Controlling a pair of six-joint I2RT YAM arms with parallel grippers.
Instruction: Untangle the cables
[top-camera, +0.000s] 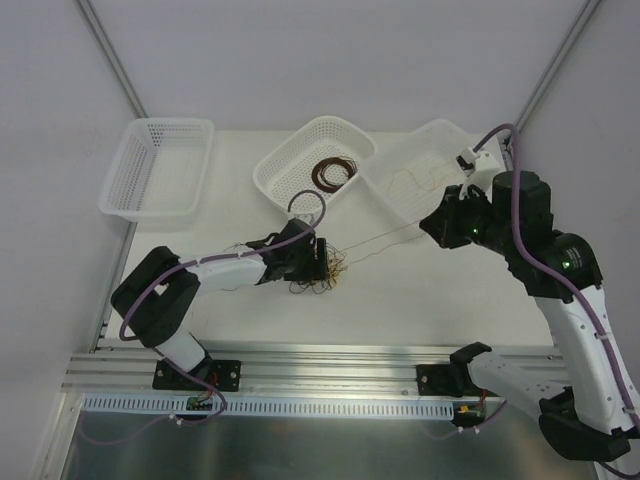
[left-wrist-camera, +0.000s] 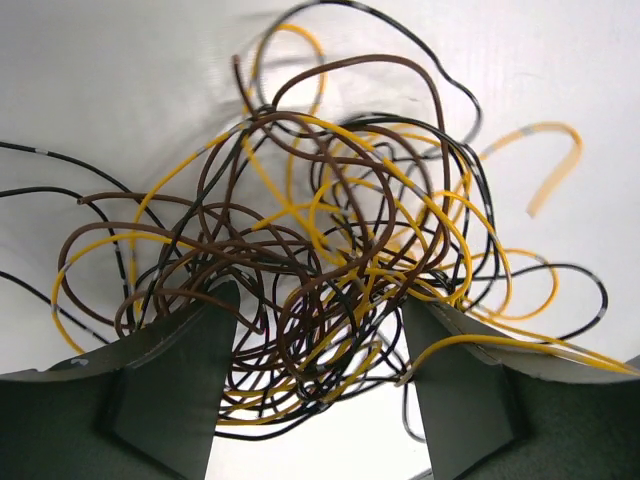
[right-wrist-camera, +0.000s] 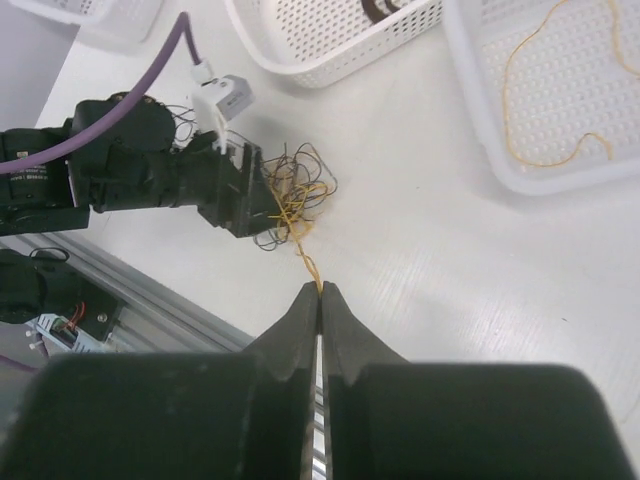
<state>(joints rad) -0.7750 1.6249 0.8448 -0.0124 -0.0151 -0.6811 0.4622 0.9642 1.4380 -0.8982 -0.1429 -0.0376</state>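
We steady cables (left-wrist-camera: 300, 250) on worktop (top-camera: 400, 300) with left gripper (left-wrist-camera: 318, 295), jaws spread astride tangle. Right gripper (right-wrist-camera: 320, 292) jaws clenched on tan strand (right-wrist-camera: 305, 262), taut, to draw it rightward.

A white surface (top-camera: 420, 300) with a faint ribbed grain fills the middle of the top view. Plain pale grey walls (top-camera: 320, 60) close it in at the back and on both sides. 2 thin metal struts slant up from the far corners, 1 on the left (top-camera: 108, 58) and 1 on the right (top-camera: 562, 60). Along the near edge runs a silver aluminium rail (top-camera: 330, 368), with a white slotted strip (top-camera: 330, 406) just below it and a dull grey metal sheet (top-camera: 300, 450) beneath that. The light is even and soft, casting only faint shadows.
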